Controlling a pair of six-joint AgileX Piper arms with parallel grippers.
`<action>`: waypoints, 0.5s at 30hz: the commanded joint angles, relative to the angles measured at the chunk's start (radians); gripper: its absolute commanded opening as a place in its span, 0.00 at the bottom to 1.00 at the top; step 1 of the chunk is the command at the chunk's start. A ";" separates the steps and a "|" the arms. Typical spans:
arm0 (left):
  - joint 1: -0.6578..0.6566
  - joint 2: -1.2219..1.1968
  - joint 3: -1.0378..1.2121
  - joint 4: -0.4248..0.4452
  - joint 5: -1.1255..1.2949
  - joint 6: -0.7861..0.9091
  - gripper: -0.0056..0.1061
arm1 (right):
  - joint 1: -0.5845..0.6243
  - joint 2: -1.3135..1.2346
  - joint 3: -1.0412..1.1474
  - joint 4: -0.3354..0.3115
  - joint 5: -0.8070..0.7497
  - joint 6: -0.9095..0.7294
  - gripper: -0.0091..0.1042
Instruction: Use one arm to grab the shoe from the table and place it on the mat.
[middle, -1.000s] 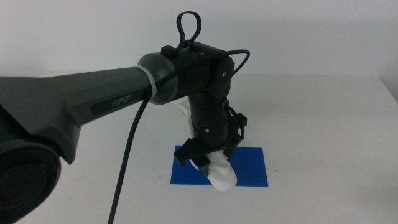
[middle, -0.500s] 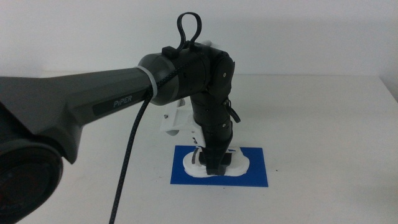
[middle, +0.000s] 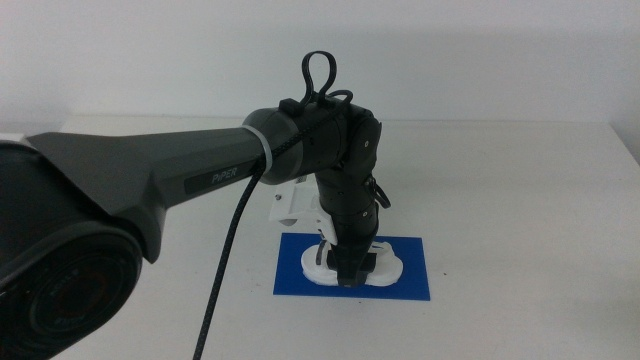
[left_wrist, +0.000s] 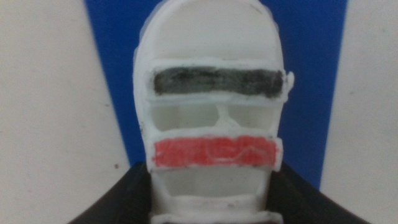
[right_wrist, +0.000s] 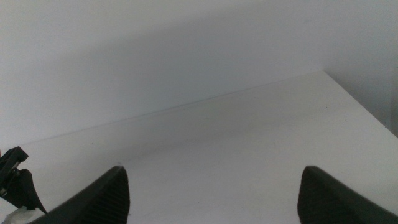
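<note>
Shoe (middle: 352, 264) is seen lying flat on the blue mat (middle: 410, 275), lengthwise along it, sole down, well inside the mat's edges. Mat is laid on the white table (middle: 520, 200), toward its near side. Left arm (middle: 180, 175) is reached in from the left and bent steeply down over the shoe. Left hand (middle: 347, 268) is set down at the shoe's middle; its dark jaws are seen in the left wrist view on either side of the shoe's rear part, clamped on it. Dark strap (left_wrist: 217, 81) and red strap (left_wrist: 214, 152) are shown across the shoe's top. Right hand (right_wrist: 211, 196) is held wide apart over bare table, gripping nothing.
</note>
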 joint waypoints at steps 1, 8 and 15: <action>-0.003 0.003 -0.004 0.009 -0.026 0.004 0.07 | 0.002 -0.005 0.002 -0.007 -0.008 -0.004 0.78; -0.003 0.017 -0.004 0.013 -0.029 0.004 0.07 | 0.002 -0.005 0.002 -0.007 -0.008 -0.004 0.78; -0.003 0.021 -0.004 0.011 -0.050 -0.018 0.64 | 0.002 -0.005 0.002 -0.007 -0.008 -0.004 0.78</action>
